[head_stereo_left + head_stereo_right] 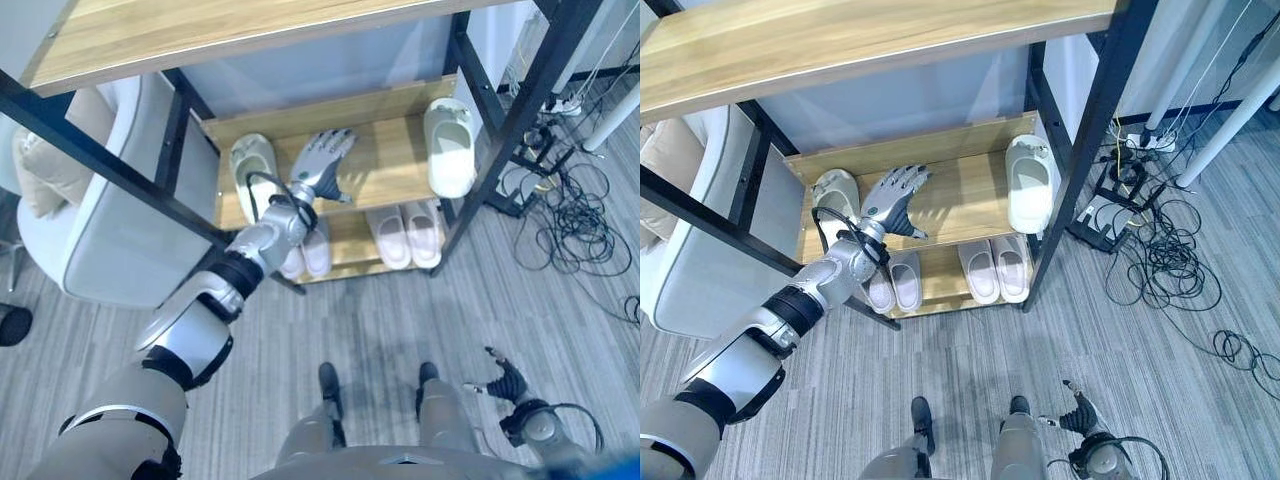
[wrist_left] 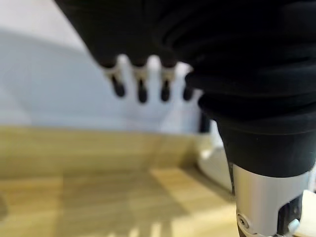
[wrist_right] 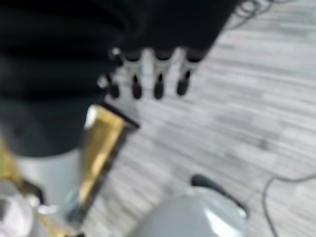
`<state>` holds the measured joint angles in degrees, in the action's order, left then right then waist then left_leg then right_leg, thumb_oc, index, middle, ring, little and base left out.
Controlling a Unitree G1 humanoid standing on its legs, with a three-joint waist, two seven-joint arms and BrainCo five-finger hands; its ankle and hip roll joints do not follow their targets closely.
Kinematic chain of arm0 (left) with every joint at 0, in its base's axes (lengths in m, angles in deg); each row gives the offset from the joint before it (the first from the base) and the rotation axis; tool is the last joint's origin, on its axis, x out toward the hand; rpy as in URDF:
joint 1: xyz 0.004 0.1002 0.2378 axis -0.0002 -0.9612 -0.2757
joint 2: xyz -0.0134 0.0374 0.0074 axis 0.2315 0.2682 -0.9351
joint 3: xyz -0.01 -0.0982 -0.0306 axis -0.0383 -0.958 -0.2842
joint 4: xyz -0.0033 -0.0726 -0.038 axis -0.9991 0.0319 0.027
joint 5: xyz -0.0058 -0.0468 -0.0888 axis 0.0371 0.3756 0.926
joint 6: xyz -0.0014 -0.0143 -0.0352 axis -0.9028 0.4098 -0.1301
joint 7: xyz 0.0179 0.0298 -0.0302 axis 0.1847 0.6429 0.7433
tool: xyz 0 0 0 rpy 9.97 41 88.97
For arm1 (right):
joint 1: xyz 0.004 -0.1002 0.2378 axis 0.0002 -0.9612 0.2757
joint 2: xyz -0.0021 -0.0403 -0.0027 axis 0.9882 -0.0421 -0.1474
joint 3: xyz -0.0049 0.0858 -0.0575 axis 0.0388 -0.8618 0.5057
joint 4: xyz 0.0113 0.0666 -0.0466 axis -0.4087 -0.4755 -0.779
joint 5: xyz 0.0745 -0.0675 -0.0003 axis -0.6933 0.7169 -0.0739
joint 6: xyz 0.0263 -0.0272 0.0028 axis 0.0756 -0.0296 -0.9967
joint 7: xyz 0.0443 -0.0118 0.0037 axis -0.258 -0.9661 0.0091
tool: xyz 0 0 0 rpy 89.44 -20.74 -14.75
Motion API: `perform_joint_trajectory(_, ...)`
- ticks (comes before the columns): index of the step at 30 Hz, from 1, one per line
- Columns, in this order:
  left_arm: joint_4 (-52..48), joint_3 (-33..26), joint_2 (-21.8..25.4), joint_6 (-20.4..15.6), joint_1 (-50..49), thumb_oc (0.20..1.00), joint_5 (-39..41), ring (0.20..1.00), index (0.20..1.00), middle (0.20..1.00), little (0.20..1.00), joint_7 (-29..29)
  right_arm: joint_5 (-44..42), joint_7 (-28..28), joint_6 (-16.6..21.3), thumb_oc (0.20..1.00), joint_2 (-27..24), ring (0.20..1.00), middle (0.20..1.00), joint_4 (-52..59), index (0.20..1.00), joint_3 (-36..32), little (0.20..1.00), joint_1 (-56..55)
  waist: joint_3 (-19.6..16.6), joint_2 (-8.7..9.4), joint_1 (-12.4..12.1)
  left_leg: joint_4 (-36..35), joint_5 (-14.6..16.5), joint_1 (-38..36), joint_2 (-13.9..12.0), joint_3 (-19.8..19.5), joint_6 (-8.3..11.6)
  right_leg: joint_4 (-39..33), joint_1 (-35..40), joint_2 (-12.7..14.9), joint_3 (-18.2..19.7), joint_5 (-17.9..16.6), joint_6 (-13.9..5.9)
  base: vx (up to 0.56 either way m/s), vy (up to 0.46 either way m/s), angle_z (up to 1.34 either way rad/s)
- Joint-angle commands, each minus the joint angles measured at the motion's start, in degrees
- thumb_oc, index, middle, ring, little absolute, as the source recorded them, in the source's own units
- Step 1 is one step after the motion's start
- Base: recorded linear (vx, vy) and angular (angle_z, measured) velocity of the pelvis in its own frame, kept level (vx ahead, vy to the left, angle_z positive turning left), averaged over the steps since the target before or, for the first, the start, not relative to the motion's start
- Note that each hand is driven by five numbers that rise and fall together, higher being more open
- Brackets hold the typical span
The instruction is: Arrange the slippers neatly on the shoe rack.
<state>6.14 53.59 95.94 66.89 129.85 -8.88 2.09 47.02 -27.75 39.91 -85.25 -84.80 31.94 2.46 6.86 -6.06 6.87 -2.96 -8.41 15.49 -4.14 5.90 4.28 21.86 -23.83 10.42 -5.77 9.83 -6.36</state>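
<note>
The shoe rack's middle wooden shelf (image 1: 390, 150) carries a pale slipper (image 1: 252, 170) at its left end and another pale slipper (image 1: 450, 145) at its right end. On the bottom shelf lie one pair of pale slippers (image 1: 405, 235) and a second pair (image 1: 305, 252) partly hidden behind my left forearm. My left hand (image 1: 322, 160) hovers open over the middle shelf, just right of the left slipper, holding nothing. In the left wrist view its fingers (image 2: 140, 84) point straight out over the shelf board (image 2: 98, 187). My right hand (image 1: 508, 380) hangs open low beside me above the floor.
The rack's black posts (image 1: 520, 110) frame the shelves, and its top board (image 1: 200, 30) overhangs them. A white armchair (image 1: 120, 230) with a cushion stands left of the rack. Tangled cables (image 1: 570, 220) and a power strip lie on the floor to the right.
</note>
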Motion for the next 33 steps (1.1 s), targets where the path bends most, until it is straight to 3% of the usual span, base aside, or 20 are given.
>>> perform_joint_trajectory(1,2.95,-6.21,5.74,2.08,7.48,1.0,1.58,1.0,1.0,1.0,1.0,4.7,1.29,-1.57,1.98,1.0,2.63,1.0,1.0,0.44,1.0,1.12,1.0,2.52,1.65,4.8,0.84,-2.04,3.16,1.3,1.42,-3.05,2.83,-26.59,13.98,4.23,-2.54,-14.74,-7.05,0.0,0.011,-0.11)
perform_joint_trajectory(7,5.01,-8.07,11.06,3.49,10.65,1.0,2.79,1.0,1.0,1.0,1.0,7.95,2.08,-1.34,2.32,1.0,3.8,1.0,1.0,1.18,1.0,3.23,1.0,2.74,1.93,5.92,0.24,-2.04,3.04,3.26,1.54,-3.12,2.81,-26.86,12.25,4.33,-2.46,-15.5,-7.43,0.0,0.002,-0.01)
perform_joint_trajectory(19,9.82,-6.94,16.44,4.31,13.22,1.0,3.24,1.0,1.0,1.0,1.0,8.68,2.68,-2.08,2.78,1.0,3.72,1.0,1.0,1.89,1.0,4.73,1.0,4.86,3.44,7.13,-0.12,-2.04,2.89,5.34,1.52,-3.2,2.6,-26.86,10.27,4.08,-2.49,-16.45,-8.0,0.0,0.002,0.0)
perform_joint_trajectory(26,12.46,-5.41,16.18,4.83,15.29,1.0,2.94,1.0,1.0,1.0,1.0,8.03,1.99,-2.14,3.15,1.0,2.77,1.0,1.0,2.51,1.0,4.79,1.0,5.17,3.87,8.29,-0.09,-2.04,2.72,6.78,1.3,-3.49,2.59,-26.86,9.02,3.98,-2.81,-16.76,-8.17,0.01,-0.002,-0.04)
perform_joint_trajectory(33,23.84,-5.65,16.08,4.08,18.7,1.0,9.14,1.0,1.0,1.0,1.0,8.23,1.15,-1.84,3.68,1.0,2.9,1.0,1.0,2.19,1.0,6.1,1.0,5.62,3.09,9.75,0.91,-2.04,2.43,9.05,1.22,-3.39,2.63,-26.86,6.44,3.64,-2.32,-17.78,-8.64,0.0,0.0,0.0)
